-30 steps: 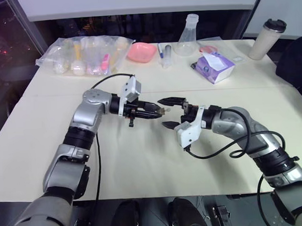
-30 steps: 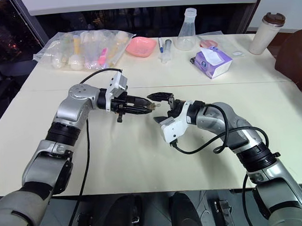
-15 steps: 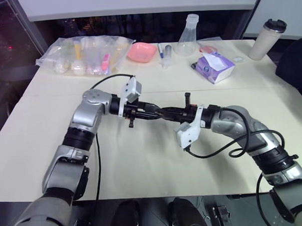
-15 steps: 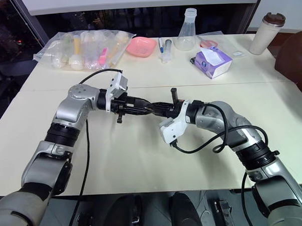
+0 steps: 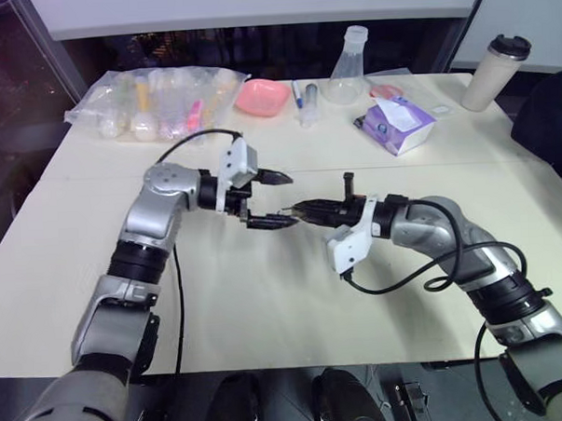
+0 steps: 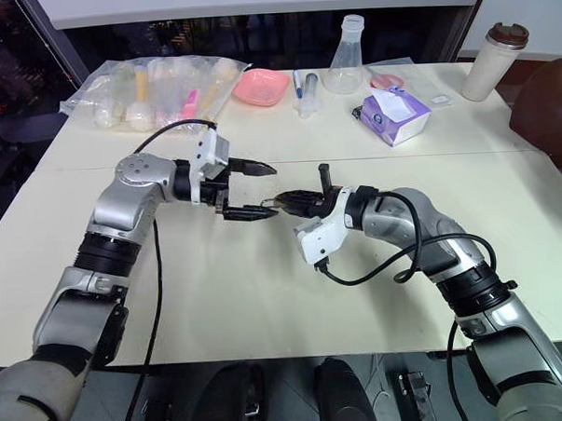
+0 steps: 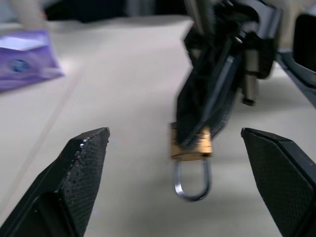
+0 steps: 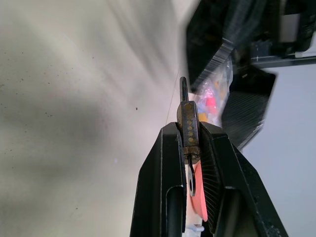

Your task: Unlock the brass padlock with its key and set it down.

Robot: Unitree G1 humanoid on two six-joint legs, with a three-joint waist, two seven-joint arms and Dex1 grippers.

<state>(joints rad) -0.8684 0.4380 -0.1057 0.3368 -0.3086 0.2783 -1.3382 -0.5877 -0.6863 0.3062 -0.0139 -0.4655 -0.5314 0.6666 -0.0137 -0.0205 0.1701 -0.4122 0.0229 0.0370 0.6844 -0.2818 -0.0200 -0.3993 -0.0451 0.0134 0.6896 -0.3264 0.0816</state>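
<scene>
R pincer (image 5: 300, 210) pinches the padlock (image 7: 191, 145) by its brass body, shackle sticking out, held above the counter (image 5: 266, 295). L pincer (image 5: 276, 199) is spread wide, just beside the lock, not touching.

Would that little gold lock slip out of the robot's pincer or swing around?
The brass padlock looks like smooth, hard metal, so it may be slippery. The right pincer pinches only its body, so it could twist. Its silvery loop hangs free, so it may wobble. It's probably heavy for its size.

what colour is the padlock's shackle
Silvery, under the brass padlock body; clearest in the left wrist view.
</scene>
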